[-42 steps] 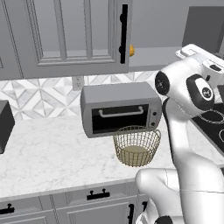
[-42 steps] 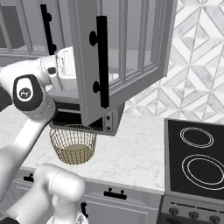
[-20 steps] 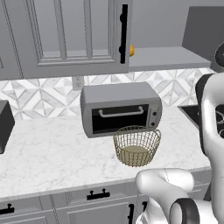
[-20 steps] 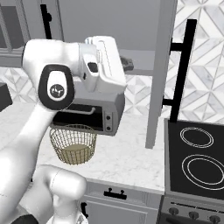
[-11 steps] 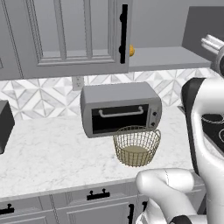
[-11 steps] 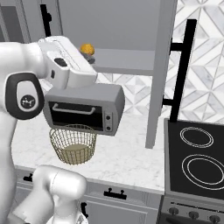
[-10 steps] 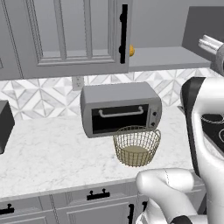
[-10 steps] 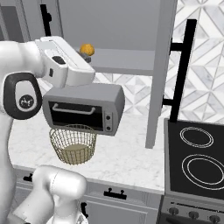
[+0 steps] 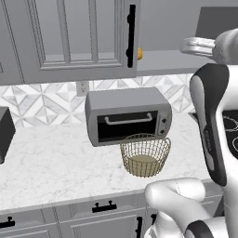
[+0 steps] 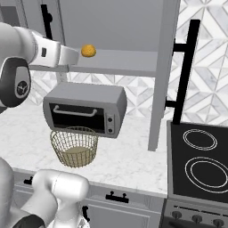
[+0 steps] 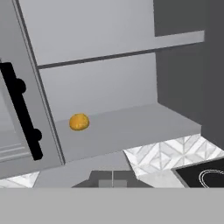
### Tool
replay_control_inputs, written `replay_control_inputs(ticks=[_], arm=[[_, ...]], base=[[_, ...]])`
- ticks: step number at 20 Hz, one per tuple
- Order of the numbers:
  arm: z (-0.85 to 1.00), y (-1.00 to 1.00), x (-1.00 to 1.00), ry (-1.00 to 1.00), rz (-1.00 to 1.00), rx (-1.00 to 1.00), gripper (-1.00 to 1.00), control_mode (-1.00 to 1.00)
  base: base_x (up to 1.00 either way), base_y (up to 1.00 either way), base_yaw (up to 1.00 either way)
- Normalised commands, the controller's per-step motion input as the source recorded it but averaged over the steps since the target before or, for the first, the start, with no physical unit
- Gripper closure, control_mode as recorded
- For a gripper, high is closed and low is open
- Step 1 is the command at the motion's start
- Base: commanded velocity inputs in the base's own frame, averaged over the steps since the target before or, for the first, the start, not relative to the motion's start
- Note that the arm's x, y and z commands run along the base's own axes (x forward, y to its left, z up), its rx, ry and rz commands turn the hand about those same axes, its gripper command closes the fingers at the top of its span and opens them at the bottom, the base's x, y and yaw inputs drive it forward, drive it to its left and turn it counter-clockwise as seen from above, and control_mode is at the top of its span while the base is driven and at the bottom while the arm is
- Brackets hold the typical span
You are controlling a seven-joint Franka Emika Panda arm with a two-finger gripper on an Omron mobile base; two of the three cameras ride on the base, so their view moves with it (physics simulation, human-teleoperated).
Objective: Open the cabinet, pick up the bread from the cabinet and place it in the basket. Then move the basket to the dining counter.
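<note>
One bread (image 10: 88, 50) sits alone on the lower shelf (image 11: 131, 127) of the cabinet (image 10: 162, 71), whose door stands swung open; in the hand view the bun rests near the left end of that shelf, just beside the edge of the neighbouring closed door (image 9: 83, 37) with its black bar handle. From the left base view only a sliver of it peeps past that door. The basket (image 9: 145, 155) waits on the worktop (image 9: 56, 158), directly in front of the toaster oven (image 9: 128, 115) and well below the bread.

At the bottom of the hand view the jaws are pressed together with nothing between them, and they are well apart from the bun, so they must spread before any grasp.

The bread looks light and probably soft, with a rounded, smooth crust that could roll away if nudged on the bare shelf. My judgement is that the safest hold is across its widest middle, one fingertip on each side, coming in level over the shelf front and squeezing gently enough not to crush it or squirt it out.
</note>
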Motion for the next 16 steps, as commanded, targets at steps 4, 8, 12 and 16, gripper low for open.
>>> replay_control_inputs(ticks=[4,8,12,16], arm=[[0.0,0.32,0.62,0.08,0.13,0.0,-1.0,-1.0],[0.0,0.42,0.72,0.1,0.07,0.0,-1.0,-1.0],[0.0,0.39,0.65,0.13,0.04,-0.03,-1.0,-1.0],[-0.03,0.37,0.5,0.01,0.05,-0.01,-1.0,-1.0]], base=[[0.0,0.0,0.0],[0.0,0.0,0.0],[0.0,0.0,0.0],[0.0,0.0,0.0]])
